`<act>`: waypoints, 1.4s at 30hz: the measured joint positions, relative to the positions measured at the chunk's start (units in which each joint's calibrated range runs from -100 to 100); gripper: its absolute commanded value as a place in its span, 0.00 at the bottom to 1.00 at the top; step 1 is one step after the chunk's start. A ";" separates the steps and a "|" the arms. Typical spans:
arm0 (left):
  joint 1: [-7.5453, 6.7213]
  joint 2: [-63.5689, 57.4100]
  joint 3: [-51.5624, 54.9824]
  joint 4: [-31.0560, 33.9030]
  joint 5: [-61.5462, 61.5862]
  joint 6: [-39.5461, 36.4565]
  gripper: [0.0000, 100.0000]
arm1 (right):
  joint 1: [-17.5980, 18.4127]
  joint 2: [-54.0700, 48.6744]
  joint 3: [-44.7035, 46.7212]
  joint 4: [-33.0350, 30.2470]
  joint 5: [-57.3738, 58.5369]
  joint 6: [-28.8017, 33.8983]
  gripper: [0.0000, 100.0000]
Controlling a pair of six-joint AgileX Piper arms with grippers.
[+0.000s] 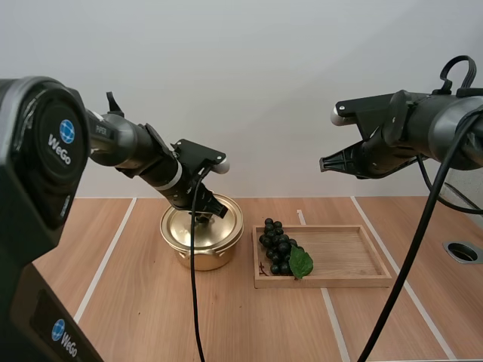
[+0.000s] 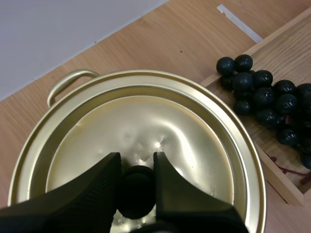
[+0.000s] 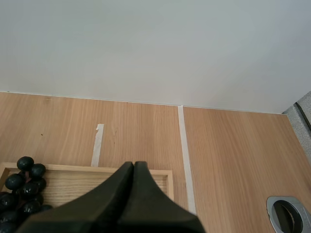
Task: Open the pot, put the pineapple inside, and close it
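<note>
A gold pot [image 1: 201, 255] stands left of centre on the table with its lid [image 2: 146, 126] sitting in the rim. My left gripper [image 1: 205, 219] [image 2: 137, 159] reaches down onto the lid, its two fingers pinching the black knob [image 2: 136, 191]. A bunch of dark grapes [image 1: 278, 247] [image 2: 262, 97] [image 3: 24, 187] with a green leaf lies at the left end of a wooden tray [image 1: 347, 253] [image 2: 286, 48] [image 3: 73, 187], right of the pot. My right gripper [image 1: 323, 164] [image 3: 133, 166] hangs shut and with nothing in it, high above the tray's right part.
White tape lines [image 1: 113, 249] run across the wooden table. A round metal-rimmed hole [image 1: 462, 251] [image 3: 286, 213] is set in the table at the far right. A pale wall closes the back edge.
</note>
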 measured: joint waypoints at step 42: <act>0.00 -6.45 -0.13 -0.76 -5.18 1.04 0.00 | 0.00 0.00 0.00 0.00 -1.85 0.00 0.00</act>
